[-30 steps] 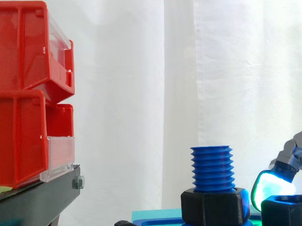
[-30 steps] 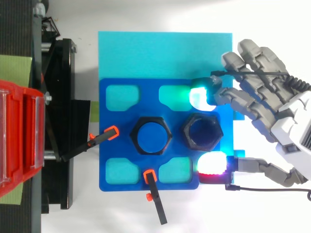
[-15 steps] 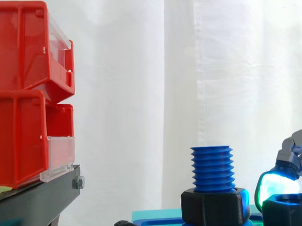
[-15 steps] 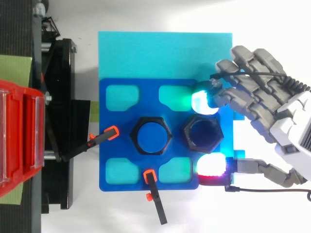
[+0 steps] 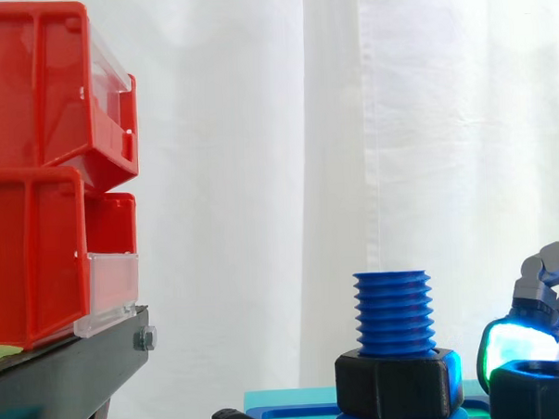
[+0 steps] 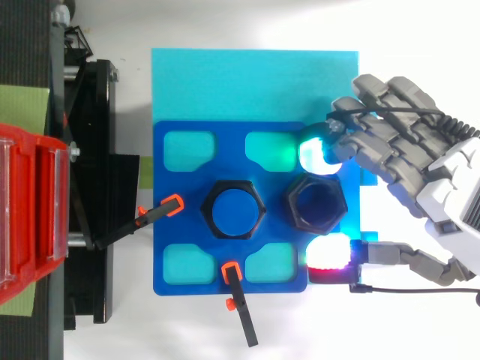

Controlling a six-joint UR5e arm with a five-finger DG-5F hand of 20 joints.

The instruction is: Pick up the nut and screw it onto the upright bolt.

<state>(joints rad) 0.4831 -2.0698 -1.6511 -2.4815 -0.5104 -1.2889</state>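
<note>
Grasping step: we see the hand (image 6: 442, 202) pinching the black nut (image 6: 314, 205) between glowing pads (image 6: 315, 155), on the blue plate (image 6: 176, 184) just beside the bolt (image 5: 392, 311). Next we'd lift it level over the bolt.

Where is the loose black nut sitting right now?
In the top view the nut is on the blue plate, just right of the upright bolt and next to the hand; in the side view it is at the lower right corner.
</note>
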